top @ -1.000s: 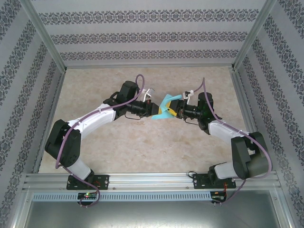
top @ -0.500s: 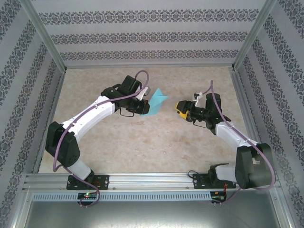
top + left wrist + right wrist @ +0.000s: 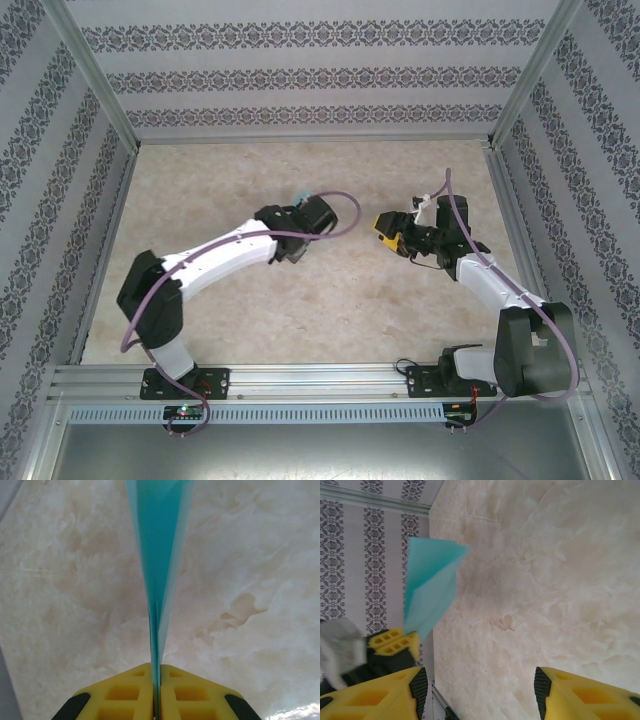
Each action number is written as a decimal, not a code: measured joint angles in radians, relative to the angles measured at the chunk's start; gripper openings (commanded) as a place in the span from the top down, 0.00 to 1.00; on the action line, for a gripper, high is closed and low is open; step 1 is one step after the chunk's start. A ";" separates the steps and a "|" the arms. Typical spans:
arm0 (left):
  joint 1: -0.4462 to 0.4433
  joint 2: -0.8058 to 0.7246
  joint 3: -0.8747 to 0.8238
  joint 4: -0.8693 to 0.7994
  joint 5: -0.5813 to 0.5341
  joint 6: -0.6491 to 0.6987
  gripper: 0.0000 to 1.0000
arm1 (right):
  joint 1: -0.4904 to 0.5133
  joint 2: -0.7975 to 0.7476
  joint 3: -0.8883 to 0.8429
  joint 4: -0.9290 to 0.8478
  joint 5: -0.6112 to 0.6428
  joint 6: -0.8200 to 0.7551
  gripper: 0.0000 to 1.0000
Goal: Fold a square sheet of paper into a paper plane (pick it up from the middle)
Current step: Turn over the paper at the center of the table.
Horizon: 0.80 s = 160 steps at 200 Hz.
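The square sheet of paper is folded into a narrow turquoise paper plane [image 3: 157, 555]. My left gripper [image 3: 155, 690] is shut on its lower edge, and the plane runs straight ahead of the jaws, edge-on, above the table. From above, just a sliver of the paper plane [image 3: 303, 197] peeks out beside the left gripper [image 3: 300, 208]. In the right wrist view the paper plane [image 3: 430, 587] rises from the left gripper's yellow fingers [image 3: 395, 641] at the left. My right gripper [image 3: 480, 685] is open and holds nothing. It hangs a short way to the right [image 3: 383, 231] of the plane.
The marbled beige table [image 3: 330, 300] is ringed by patterned walls [image 3: 320, 75] with aluminium posts at the corners. A metal rail [image 3: 320, 380] runs along the near edge, where both arm bases are bolted.
The right gripper let go of the paper, opened wider and drew back to the right. The left arm swung its wrist round, turning the plane so it is almost hidden from above.
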<state>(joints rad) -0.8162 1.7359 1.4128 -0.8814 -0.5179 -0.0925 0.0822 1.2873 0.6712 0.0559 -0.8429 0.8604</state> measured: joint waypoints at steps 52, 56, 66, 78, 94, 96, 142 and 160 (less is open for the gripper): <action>-0.132 0.144 -0.078 0.026 -0.063 0.023 0.85 | -0.050 0.012 0.024 -0.035 -0.013 -0.024 0.35; -0.142 0.150 -0.079 0.030 -0.063 0.025 0.85 | -0.053 0.015 0.026 -0.040 -0.013 -0.026 0.35; -0.164 0.163 -0.081 0.049 -0.063 0.029 0.84 | -0.061 0.024 0.032 -0.051 -0.016 -0.032 0.35; -0.191 0.181 -0.082 0.071 -0.062 0.034 0.81 | -0.064 0.035 0.039 -0.061 -0.017 -0.040 0.35; -0.222 0.212 -0.082 0.099 -0.060 0.039 0.78 | -0.068 0.050 0.048 -0.078 -0.019 -0.055 0.35; -0.226 0.215 -0.082 0.101 -0.059 0.040 0.78 | -0.068 0.053 0.050 -0.080 -0.019 -0.057 0.35; -0.264 0.274 -0.083 0.131 -0.024 0.048 0.61 | -0.068 0.089 0.058 -0.093 -0.027 -0.082 0.35; -0.264 0.274 -0.081 0.137 -0.003 0.050 0.53 | -0.068 0.097 0.058 -0.093 -0.032 -0.083 0.36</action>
<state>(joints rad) -1.0801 2.0094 1.3319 -0.7444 -0.5213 -0.0422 0.0147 1.3846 0.7288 -0.0368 -0.8749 0.7773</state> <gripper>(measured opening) 0.431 0.647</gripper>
